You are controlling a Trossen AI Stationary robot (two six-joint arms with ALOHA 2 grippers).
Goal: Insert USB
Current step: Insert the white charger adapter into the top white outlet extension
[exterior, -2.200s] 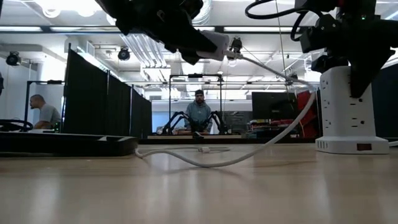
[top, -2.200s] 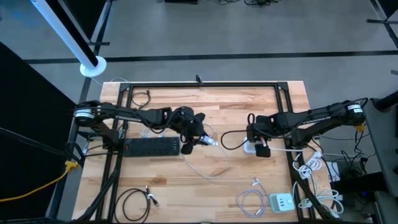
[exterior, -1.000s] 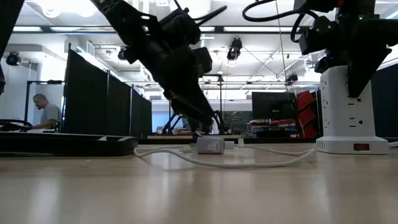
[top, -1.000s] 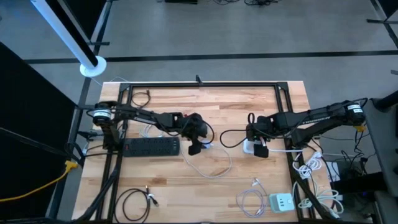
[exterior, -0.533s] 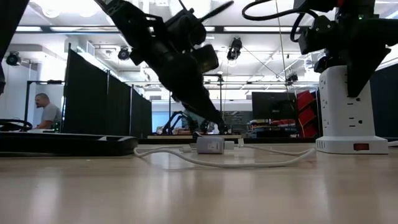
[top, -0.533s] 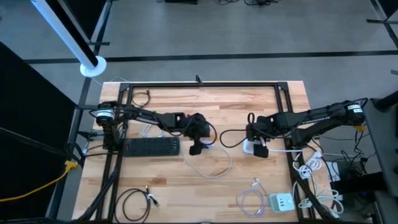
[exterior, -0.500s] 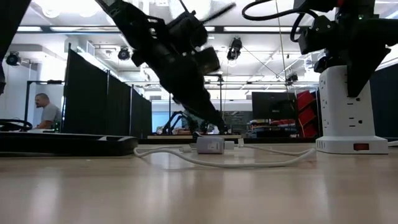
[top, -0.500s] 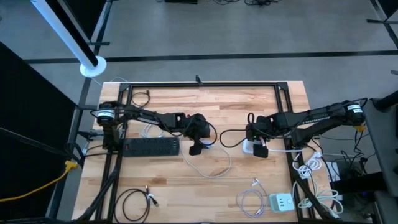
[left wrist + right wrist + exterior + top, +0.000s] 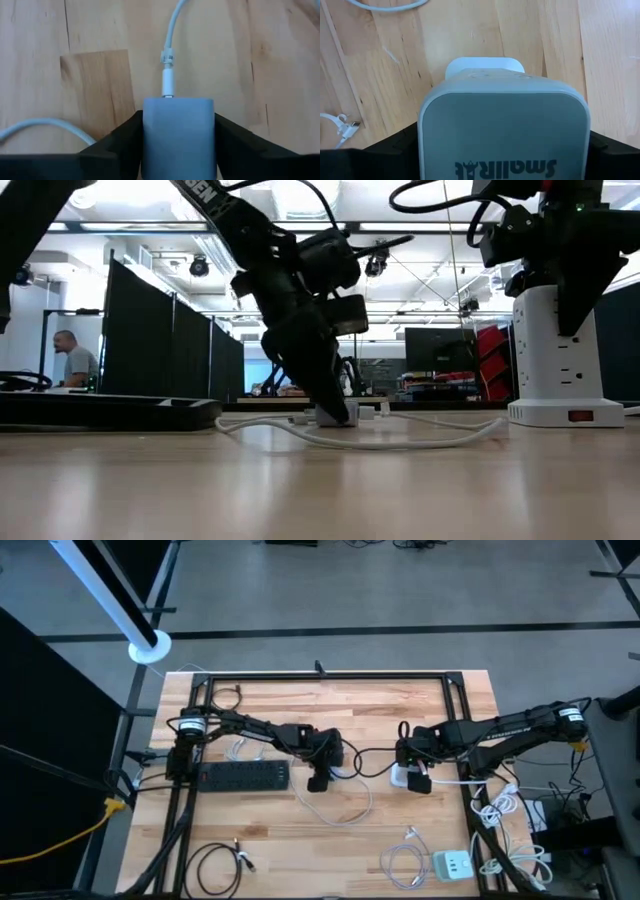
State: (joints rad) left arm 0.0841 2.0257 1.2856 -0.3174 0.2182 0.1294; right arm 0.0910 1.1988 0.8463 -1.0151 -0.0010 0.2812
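The left gripper (image 9: 319, 780) is down at the middle of the table (image 9: 330, 840), its fingers (image 9: 117, 145) pinching a white charger block (image 9: 178, 135) from both sides. A white cable (image 9: 172, 30) is plugged into the block's front face through a USB plug (image 9: 167, 82) and runs away over the wood. In the low view the block (image 9: 335, 415) sits on the tabletop beneath the gripper (image 9: 335, 405), with the cable (image 9: 400, 442) looping along the surface toward the right. The right gripper (image 9: 420, 780) is at the right of the table, well apart from the left one, with its fingers (image 9: 395, 145) pressed against both sides of a white power tower (image 9: 504, 125). The tower (image 9: 558, 355) stands upright on its round base. A black power strip (image 9: 245, 775) lies flat just to the left of the left gripper. Coiled white cables (image 9: 400, 862) and a small white charger (image 9: 452, 865) lie near the front right edge, and a black cable coil (image 9: 215, 865) lies at the front left. Beyond the table, a seated person (image 9: 70, 363) shows in the room.
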